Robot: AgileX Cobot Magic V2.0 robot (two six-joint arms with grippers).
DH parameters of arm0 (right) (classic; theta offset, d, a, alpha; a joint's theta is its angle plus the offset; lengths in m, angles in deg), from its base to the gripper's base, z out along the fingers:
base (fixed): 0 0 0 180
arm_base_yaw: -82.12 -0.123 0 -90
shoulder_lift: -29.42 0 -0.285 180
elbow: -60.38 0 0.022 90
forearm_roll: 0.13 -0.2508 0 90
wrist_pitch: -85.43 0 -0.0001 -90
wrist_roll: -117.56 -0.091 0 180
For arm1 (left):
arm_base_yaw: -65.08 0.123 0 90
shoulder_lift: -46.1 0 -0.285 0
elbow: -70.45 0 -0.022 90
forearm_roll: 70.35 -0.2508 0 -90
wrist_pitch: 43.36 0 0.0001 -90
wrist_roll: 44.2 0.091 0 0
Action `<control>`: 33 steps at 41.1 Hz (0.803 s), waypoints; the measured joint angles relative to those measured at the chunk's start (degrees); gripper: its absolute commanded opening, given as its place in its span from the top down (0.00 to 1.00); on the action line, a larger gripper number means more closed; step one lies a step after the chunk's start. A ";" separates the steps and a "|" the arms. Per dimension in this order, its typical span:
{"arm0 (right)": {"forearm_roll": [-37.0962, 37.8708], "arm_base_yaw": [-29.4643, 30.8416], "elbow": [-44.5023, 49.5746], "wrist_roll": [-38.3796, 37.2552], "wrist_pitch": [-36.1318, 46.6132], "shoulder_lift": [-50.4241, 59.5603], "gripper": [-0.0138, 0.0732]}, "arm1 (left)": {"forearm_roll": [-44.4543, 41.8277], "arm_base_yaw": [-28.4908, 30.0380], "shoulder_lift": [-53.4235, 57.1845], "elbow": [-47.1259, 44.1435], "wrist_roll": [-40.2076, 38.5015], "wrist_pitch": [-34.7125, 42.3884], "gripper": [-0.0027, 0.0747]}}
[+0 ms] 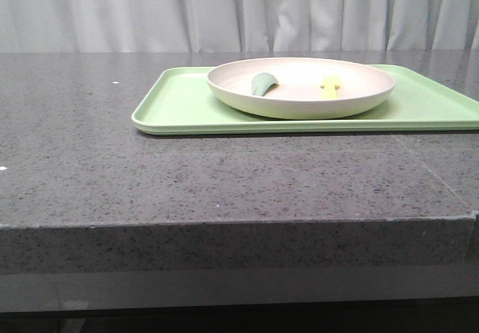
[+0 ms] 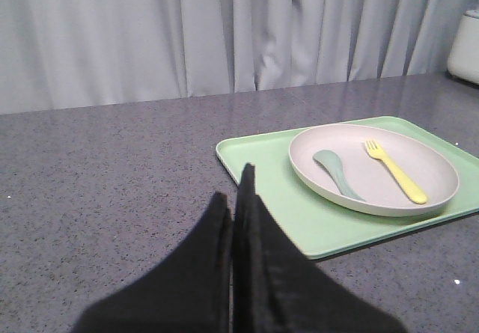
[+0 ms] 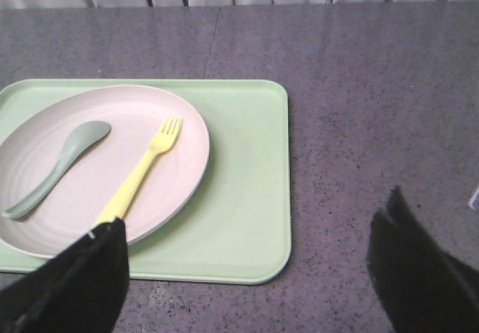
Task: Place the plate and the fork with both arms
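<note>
I read no brand, label or writing on any item in my 3 views.

Count: 1 plate [image 1: 301,102], 1 fork [image 3: 142,172], 1 spoon [image 3: 57,167], 1 tray [image 1: 176,105], all on 1 grey speckled desk [image 1: 150,176].

Using the tray as landmark: the cream-white plate sits on the tray, over its middle and left part as the right wrist view shows it, with bare green tray left beside it. The pale yellow fork lies flat inside the plate, tines toward the curtain [image 1: 224,11] side. The greyish-green spoon lies in the plate beside the fork, apart from it.

Left gripper [image 2: 236,198]: I see its 2 black fingers pressed together, holding nothing, their tips overlapping the tray's left edge in view.

Right gripper [image 3: 247,273]: fingers spread wide and empty. 1 finger [image 3: 82,273] overlaps the plate's near rim in view; the other [image 3: 412,262] is over bare desk beyond the tray's edge.
</note>
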 measured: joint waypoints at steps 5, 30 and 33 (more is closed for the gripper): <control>-0.03 -1.25 -4.88 0.00 -1.91 -8.25 0.09 | 0.00 0.00 0.00 0.00 0.00 0.00 0.99; 1.64 -14.74 -32.97 -12.16 -16.72 -43.63 0.09 | 0.00 0.00 0.00 0.00 0.00 0.00 0.99; 2.61 -14.74 -35.87 -15.14 -19.15 -46.78 0.09 | 0.00 0.00 0.00 0.00 0.00 0.00 0.99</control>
